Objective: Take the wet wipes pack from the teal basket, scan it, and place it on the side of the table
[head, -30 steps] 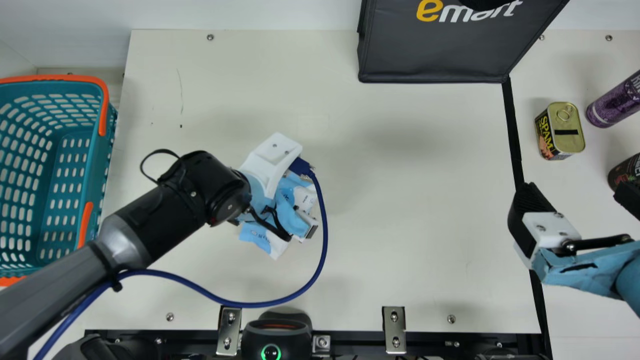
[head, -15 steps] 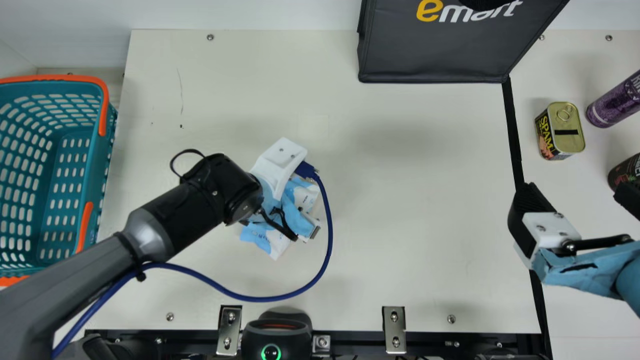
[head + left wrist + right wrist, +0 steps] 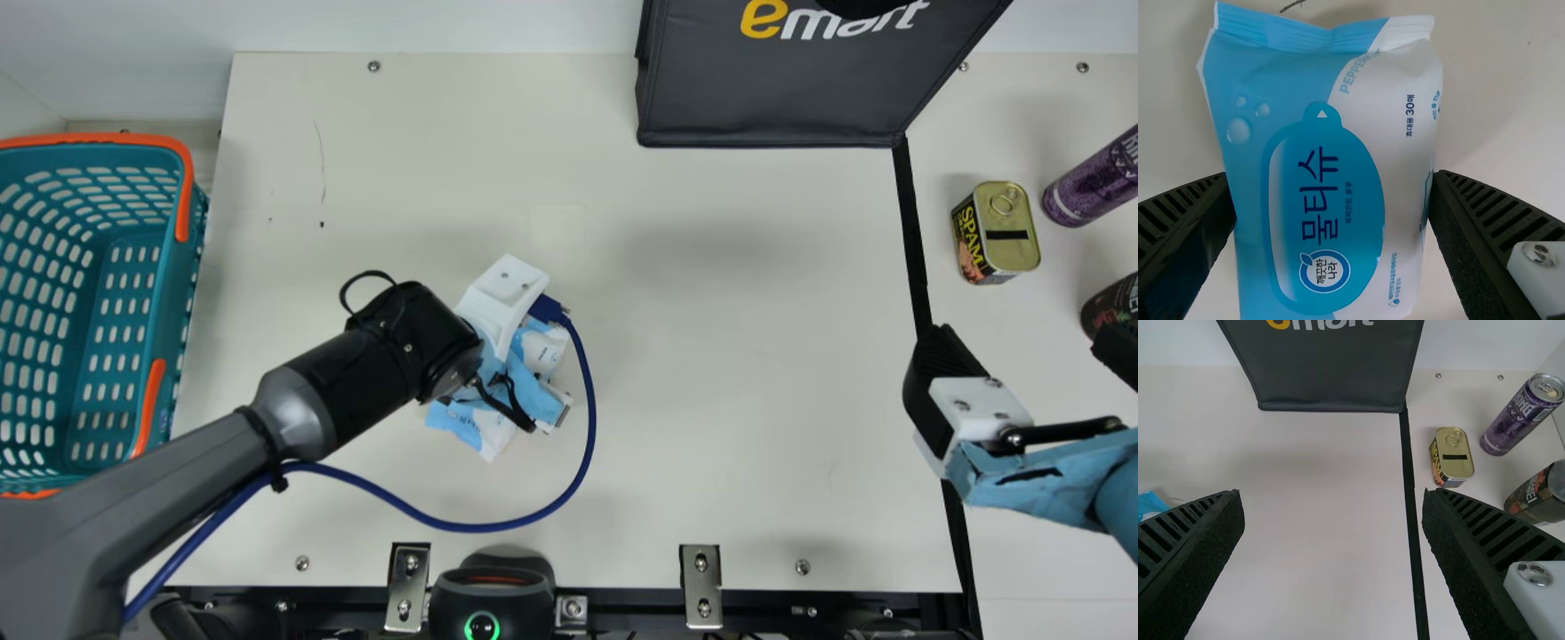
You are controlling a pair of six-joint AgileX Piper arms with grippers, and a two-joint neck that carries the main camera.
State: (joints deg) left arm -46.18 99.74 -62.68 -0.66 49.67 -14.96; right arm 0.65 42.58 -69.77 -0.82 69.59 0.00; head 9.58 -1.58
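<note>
In the main view my left gripper (image 3: 502, 289) is over the blue-and-white wet wipes pack (image 3: 453, 422), which lies on the table left of centre, partly hidden beneath it. In the left wrist view my left gripper (image 3: 1333, 180) is open, one finger at each long side of the wipes pack (image 3: 1321, 173), whose printed face points at the camera. My right gripper (image 3: 1027, 345) stands open at the table's right part, nothing between its fingers; the right wrist view too has the right gripper (image 3: 1331, 499) spread wide. The teal basket (image 3: 167, 293) is at the far left.
A black scanner (image 3: 492, 596) with a green light sits at the front edge. A dark bag (image 3: 782, 98) stands at the back. On the right are a Spam can (image 3: 1011, 227), a purple can (image 3: 1093, 178) and a dark can (image 3: 1116, 307). A blue cable (image 3: 462, 526) loops near the left arm.
My left arm has moved down over the pack. The pack and my right arm have kept their places.
</note>
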